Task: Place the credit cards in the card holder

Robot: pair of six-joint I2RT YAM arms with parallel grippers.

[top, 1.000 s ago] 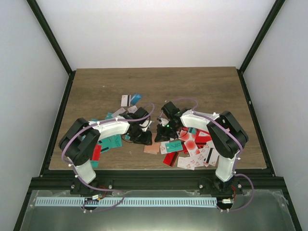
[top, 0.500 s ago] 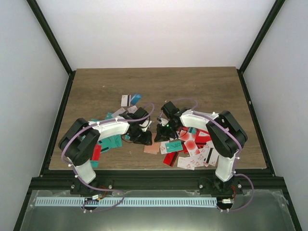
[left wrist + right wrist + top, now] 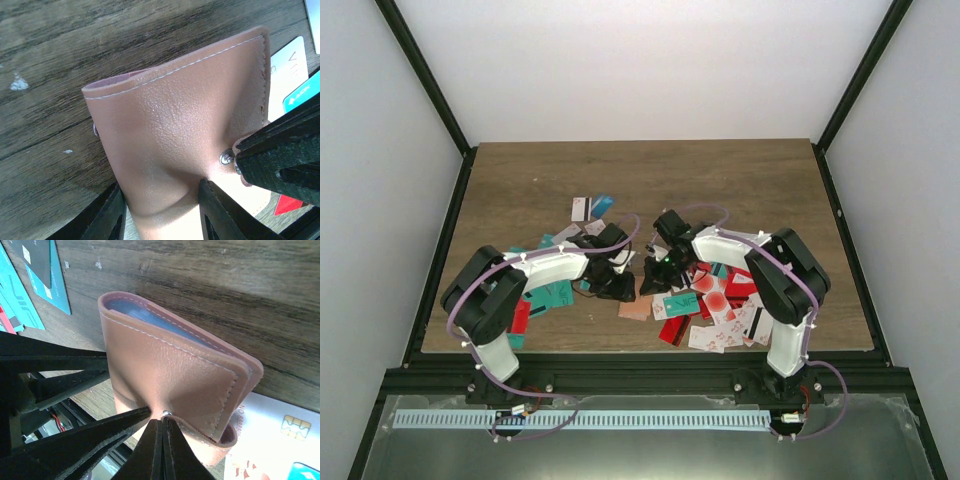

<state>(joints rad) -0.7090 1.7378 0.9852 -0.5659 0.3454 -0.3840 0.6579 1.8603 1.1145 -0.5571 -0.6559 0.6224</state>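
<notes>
Only the right jaws are closed on the small salmon-pink leather folding card holder [image 3: 175, 130], at the middle of the top view. The left jaws are part open at its lower body, and the right jaws pinch its flap beside the metal snap [image 3: 166, 413]. Something bluish shows in its open mouth; I cannot tell if it is a card. I judge the task barely begun. One card holder is present. Thin plastic credit cards [image 3: 720, 300], teal, red and white, lie on the brown wooden surface [image 3: 520, 180] in overlapping heaps, well over a dozen; an exact count is not possible.
</notes>
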